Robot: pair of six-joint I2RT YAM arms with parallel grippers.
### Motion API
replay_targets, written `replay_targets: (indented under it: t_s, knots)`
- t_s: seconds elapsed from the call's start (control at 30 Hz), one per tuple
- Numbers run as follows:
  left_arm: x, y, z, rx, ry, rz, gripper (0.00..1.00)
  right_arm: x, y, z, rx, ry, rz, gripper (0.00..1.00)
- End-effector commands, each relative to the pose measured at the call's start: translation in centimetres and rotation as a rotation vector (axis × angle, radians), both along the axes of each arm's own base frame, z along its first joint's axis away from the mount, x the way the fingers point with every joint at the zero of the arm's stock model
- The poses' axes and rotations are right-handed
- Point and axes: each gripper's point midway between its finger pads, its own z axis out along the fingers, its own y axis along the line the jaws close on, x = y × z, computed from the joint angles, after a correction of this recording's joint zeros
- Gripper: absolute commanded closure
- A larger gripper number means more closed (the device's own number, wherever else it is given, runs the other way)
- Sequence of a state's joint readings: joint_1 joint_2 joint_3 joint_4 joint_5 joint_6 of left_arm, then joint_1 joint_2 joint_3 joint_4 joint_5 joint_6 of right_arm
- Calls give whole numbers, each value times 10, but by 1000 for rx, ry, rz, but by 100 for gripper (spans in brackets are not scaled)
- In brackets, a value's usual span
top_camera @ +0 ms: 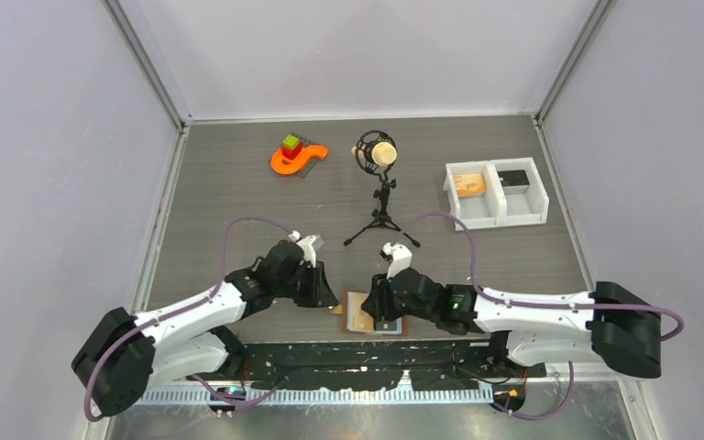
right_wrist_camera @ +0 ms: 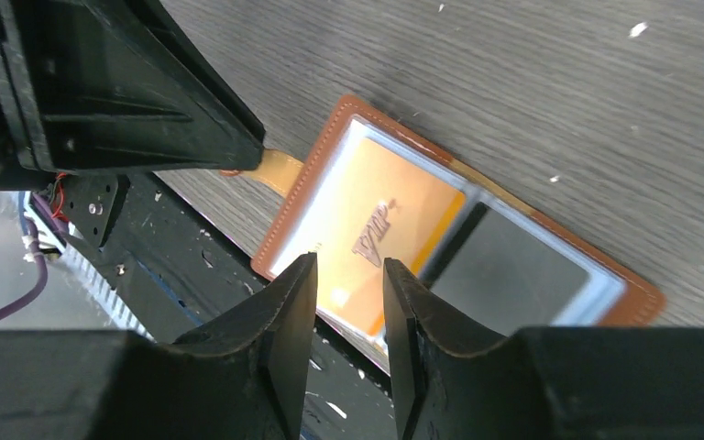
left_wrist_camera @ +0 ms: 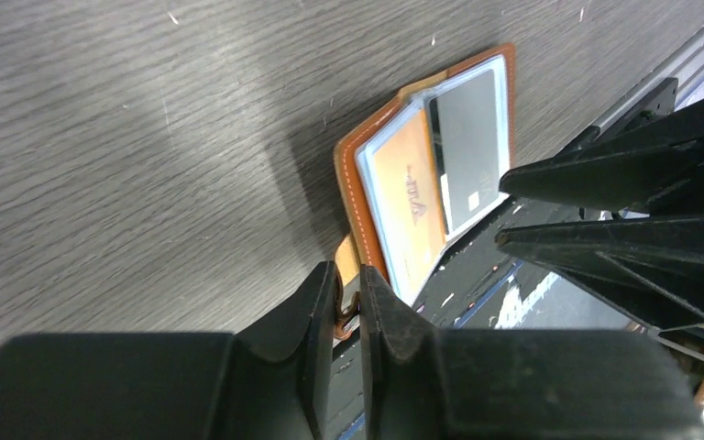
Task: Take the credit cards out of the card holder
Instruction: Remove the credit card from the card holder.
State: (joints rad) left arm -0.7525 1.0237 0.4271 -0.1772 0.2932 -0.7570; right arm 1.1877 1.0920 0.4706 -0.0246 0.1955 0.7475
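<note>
The card holder (top_camera: 357,313) (left_wrist_camera: 351,174) (right_wrist_camera: 325,137) lies open at the table's near edge, brown outside, with clear sleeves inside. Its near side lies just short of the edge. An orange card (left_wrist_camera: 412,197) (right_wrist_camera: 376,220) and a dark grey card (left_wrist_camera: 466,151) (right_wrist_camera: 504,270) sit in the sleeves. My left gripper (top_camera: 328,299) (left_wrist_camera: 346,280) is at the holder's left end, shut on its small brown tab (left_wrist_camera: 346,252) (right_wrist_camera: 280,168). My right gripper (top_camera: 383,308) (right_wrist_camera: 350,266) hovers open over the near edge of the orange card, one finger to each side, with nothing gripped.
A white two-compartment bin (top_camera: 497,216) stands at the back right with items inside. A microphone on a small tripod (top_camera: 380,192) stands mid-table, and an orange toy (top_camera: 298,156) lies at the back left. A black rail (top_camera: 357,353) runs below the table's near edge.
</note>
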Motion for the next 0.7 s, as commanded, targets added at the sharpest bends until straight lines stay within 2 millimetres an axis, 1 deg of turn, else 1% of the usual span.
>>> replay_targets:
  t_s: [0.0,0.13,0.27,0.33,0.43,0.6,0.67]
  knots:
    - [-3,-12,-6,-70,15,-33,85,1,27,6,135,54,12,61]
    - [-7,-1,-20,-30,22,-7,86,0,23,-9,104,84,-1,62]
    - [-9,11,-20,-3,9,24,85,-1,11,-14,80,83,-20,62]
    - [-9,15,-15,0,-5,39,78,-1,5,-15,72,79,-31,62]
    - [-7,16,0,-30,-44,52,67,-1,2,-13,85,71,-30,62]
    - [-7,5,30,-121,-85,28,63,-2,2,-17,83,78,-26,63]
    - [-6,2,38,-144,-101,22,62,-3,4,-19,85,85,-22,63]
